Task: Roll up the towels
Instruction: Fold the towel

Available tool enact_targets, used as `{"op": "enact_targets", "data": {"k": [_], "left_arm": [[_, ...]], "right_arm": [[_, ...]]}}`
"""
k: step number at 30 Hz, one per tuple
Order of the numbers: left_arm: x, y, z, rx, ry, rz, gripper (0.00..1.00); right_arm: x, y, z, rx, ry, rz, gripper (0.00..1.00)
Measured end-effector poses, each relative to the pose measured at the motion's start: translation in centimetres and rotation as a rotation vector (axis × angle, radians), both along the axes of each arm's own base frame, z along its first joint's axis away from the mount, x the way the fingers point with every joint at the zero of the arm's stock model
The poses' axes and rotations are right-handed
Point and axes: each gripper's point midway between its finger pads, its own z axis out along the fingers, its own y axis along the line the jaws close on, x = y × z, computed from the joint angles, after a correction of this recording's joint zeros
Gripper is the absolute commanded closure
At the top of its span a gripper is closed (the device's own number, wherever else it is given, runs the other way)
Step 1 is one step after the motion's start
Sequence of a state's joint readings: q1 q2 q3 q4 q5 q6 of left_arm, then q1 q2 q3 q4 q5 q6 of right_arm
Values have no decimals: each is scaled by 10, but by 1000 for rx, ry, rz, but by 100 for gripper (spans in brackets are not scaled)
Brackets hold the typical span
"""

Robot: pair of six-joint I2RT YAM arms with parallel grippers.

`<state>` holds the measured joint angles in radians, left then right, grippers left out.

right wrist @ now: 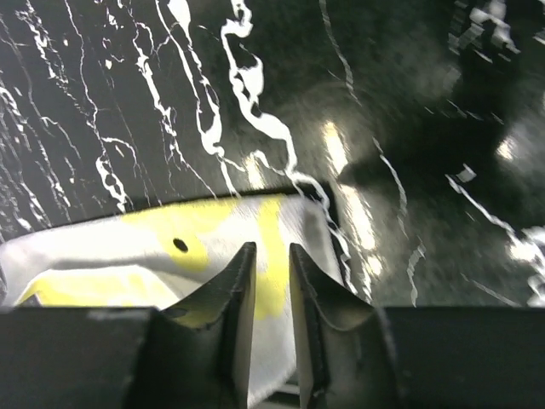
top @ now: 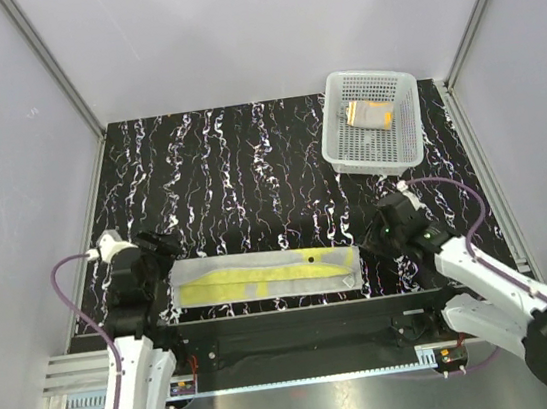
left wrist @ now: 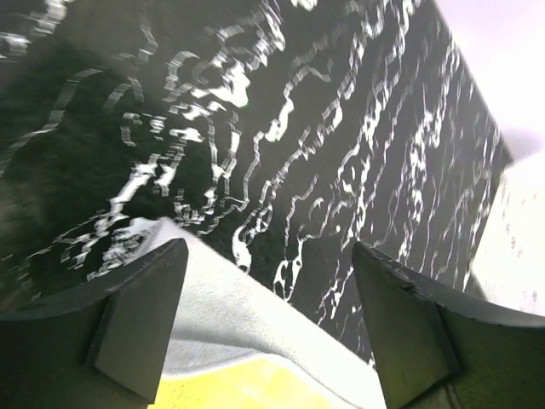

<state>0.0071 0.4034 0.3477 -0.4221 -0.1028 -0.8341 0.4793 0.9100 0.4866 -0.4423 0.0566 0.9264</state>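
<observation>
The yellow towel [top: 263, 276], grey-white reverse showing along its edges, lies folded into a long strip near the table's front edge. My left gripper [top: 163, 247] hovers open at its left end. In the left wrist view the left gripper [left wrist: 268, 251] spreads wide above the yellow towel's corner [left wrist: 247, 332], gripping nothing. My right gripper [top: 377, 236] is at the strip's right end. Seen from the right wrist, the right gripper [right wrist: 272, 249] has only a narrow gap, and the yellow towel [right wrist: 170, 247] lies flat beneath it. The orange towel [top: 370, 113] sits bundled inside the basket.
A white perforated basket [top: 342, 150] stands at the back right of the black marbled table [top: 240, 179]. Grey walls with metal rails close in the left, right and back sides. The table's front edge [top: 298, 312] runs just below the yellow towel.
</observation>
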Motion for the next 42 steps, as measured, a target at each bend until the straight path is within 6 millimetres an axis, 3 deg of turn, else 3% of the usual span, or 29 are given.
{"op": "enact_targets", "data": {"k": [5, 9, 12, 16, 21, 29, 33, 34, 35, 39, 42], "left_arm": [[18, -25, -12, -25, 44, -159, 30], [22, -43, -10, -55, 25, -263, 33], [18, -51, -11, -66, 2, -315, 34], [8, -58, -20, -81, 0, -354, 36], [3, -60, -24, -88, 6, -365, 41], [0, -58, -31, -88, 38, -353, 44], [-1, -56, -30, -83, 35, -340, 44], [-1, -55, -30, -82, 36, -335, 42], [-1, -54, -31, -81, 39, -327, 32], [-6, -41, -42, -73, 93, -242, 25], [-16, -26, -65, -61, 216, -146, 19]], "right_arm": [[17, 14, -6, -13, 12, 52, 77], [20, 29, -3, 20, -4, 99, 80], [12, 48, -2, 52, -15, 170, 82], [-14, 67, -13, 69, 16, 264, 83], [-48, 61, -32, 71, 82, 288, 83], [-78, 43, -13, 132, 60, 262, 83], [-86, 36, -17, 132, 86, 243, 82], [-87, 35, -18, 126, 96, 241, 81], [-88, 35, -20, 120, 104, 239, 80], [-81, 29, -19, 25, 138, 231, 74], [-53, 33, 7, -65, 100, 216, 51]]}}
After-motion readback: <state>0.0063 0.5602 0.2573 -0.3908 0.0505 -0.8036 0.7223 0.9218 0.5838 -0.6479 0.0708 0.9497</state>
